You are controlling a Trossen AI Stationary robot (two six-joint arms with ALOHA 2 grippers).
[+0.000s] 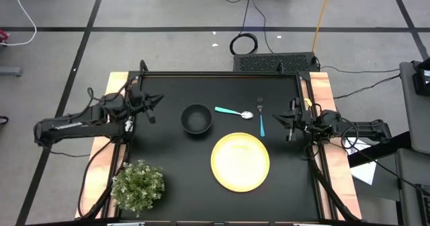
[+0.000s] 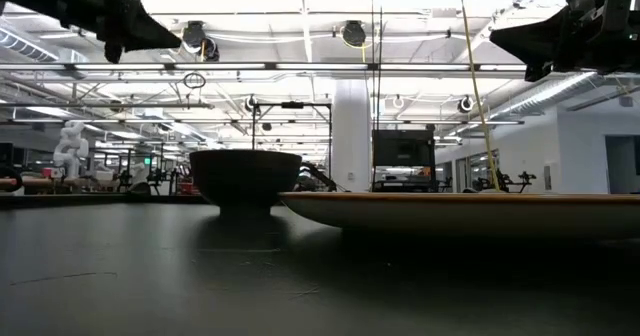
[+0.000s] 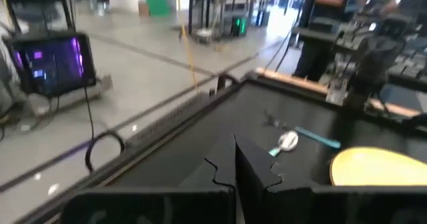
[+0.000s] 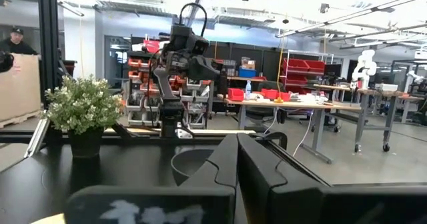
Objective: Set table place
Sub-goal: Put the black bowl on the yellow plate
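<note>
In the overhead frame my left gripper (image 1: 158,99) hangs at the table's (image 1: 168,165) left edge, fingers pressed together on nothing; my right gripper (image 1: 277,118) mirrors it at the right edge, also pinched closed and empty.

The yellow plate (image 1: 240,161) sits right of center in the lower half of that frame. The black bowl (image 1: 197,118) lies up and left of it, apart. The spoon (image 1: 234,111) lies between bowl and fork (image 1: 261,116), its bowl end close to the fork's stem; I cannot tell whether they touch. The fork's teal handle ends just above the plate's rim. The potted plant (image 1: 138,185) stands at the lower left corner.

From table height only the bowl (image 2: 245,178) and the plate's edge (image 2: 470,212) show; the cutlery is hidden behind them, and both grippers are cut off at the top corners. In my left wrist's picture the plate (image 3: 380,168) is cropped at the right.
</note>
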